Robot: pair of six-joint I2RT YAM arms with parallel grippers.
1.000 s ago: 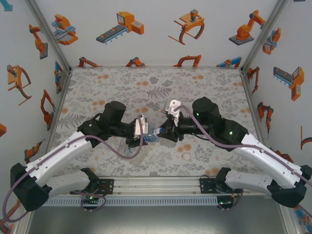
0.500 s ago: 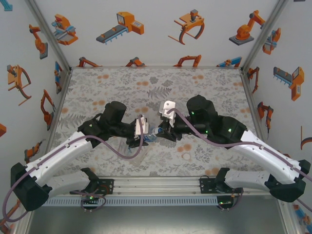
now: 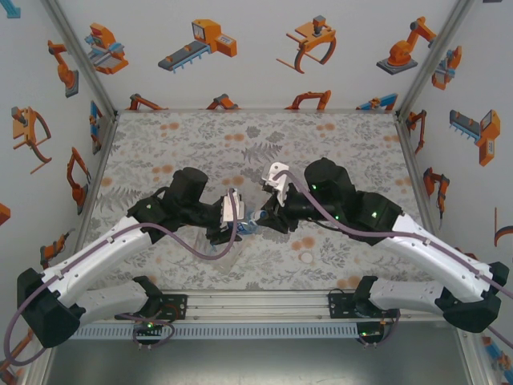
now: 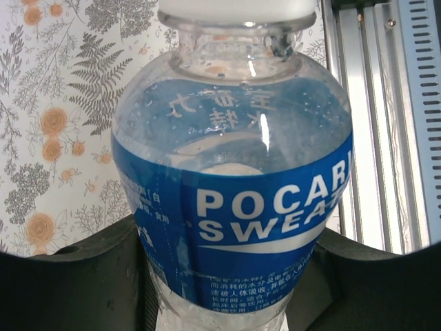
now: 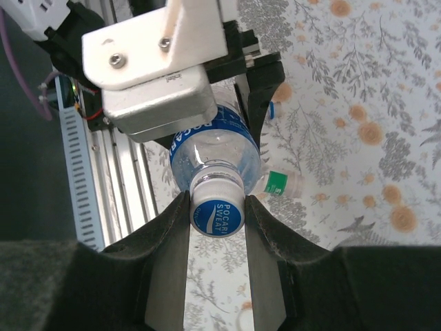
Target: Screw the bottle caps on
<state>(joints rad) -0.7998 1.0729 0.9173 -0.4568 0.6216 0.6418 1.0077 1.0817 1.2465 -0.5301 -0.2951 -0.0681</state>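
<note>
Item 1: bottle (image 4: pixel 234 172). Clear plastic with a blue label band and droplets inside the wall. In the top view it sits just below the frame's centre, between the two grippers and above the table (image 3: pixel 160 136). In the left wrist view its neck points to the top edge.

Item 2: cap (image 5: pixel 217 215). White ribbed side and blue printed top, seated on the bottle's neck, at the centre of the right wrist view.

Item 3: left gripper (image 4: pixel 220 283). Its fingers are clamped on the bottle's body at the label, one finger (image 4: pixel 76 276) at each lower corner.

Item 4: right gripper (image 5: pixel 217 207). Its fingers are pressed against the cap from both sides, with one finger (image 5: pixel 172 241) just left of it.

Item 5: clear bottle with a green label (image 5: pixel 276 183). It lies on the floral table right of the held bottle.

Item 6: rail (image 5: pixel 124 200). Ribbed aluminium, at the left of the right wrist view.
</note>
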